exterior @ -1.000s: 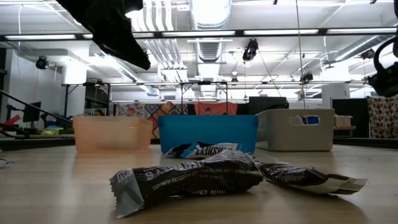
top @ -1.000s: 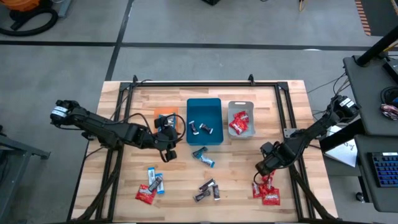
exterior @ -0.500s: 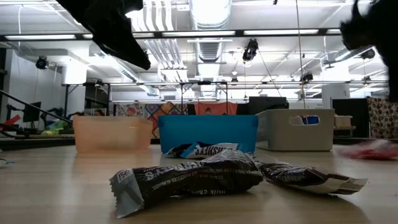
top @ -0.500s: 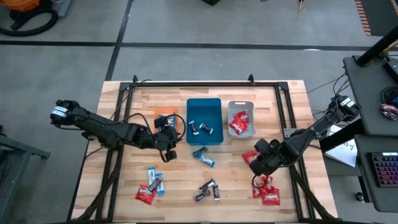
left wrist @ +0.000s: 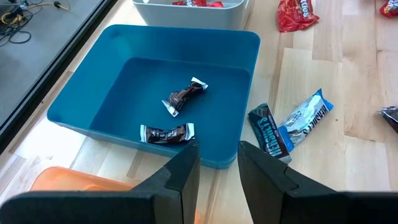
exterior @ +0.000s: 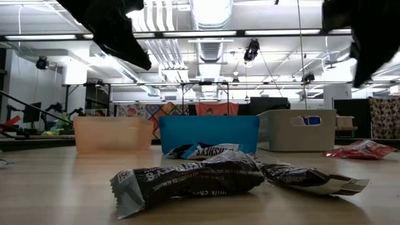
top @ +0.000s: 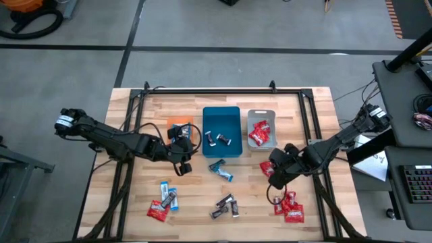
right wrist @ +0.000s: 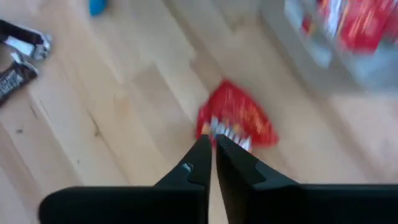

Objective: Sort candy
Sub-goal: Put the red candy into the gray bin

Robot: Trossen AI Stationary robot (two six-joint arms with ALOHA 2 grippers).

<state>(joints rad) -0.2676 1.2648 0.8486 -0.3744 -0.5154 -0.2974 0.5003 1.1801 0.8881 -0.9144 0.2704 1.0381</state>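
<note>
The right gripper (top: 271, 170), fingers pressed together, hangs over a red candy (right wrist: 235, 122) whose long axis runs toward the grey tray (top: 272, 128).

A teal rectangular plastic tray (left wrist: 112, 74) sat on the pale wooden table (left wrist: 336, 168) with two dark brown wrapped candies (left wrist: 177, 112) inside. Just beside it lay blue-and-white wrapped candies (left wrist: 292, 127). The left gripper (left wrist: 217, 168) hovered at the tray's near wall, fingers slightly parted, holding nothing.
</note>
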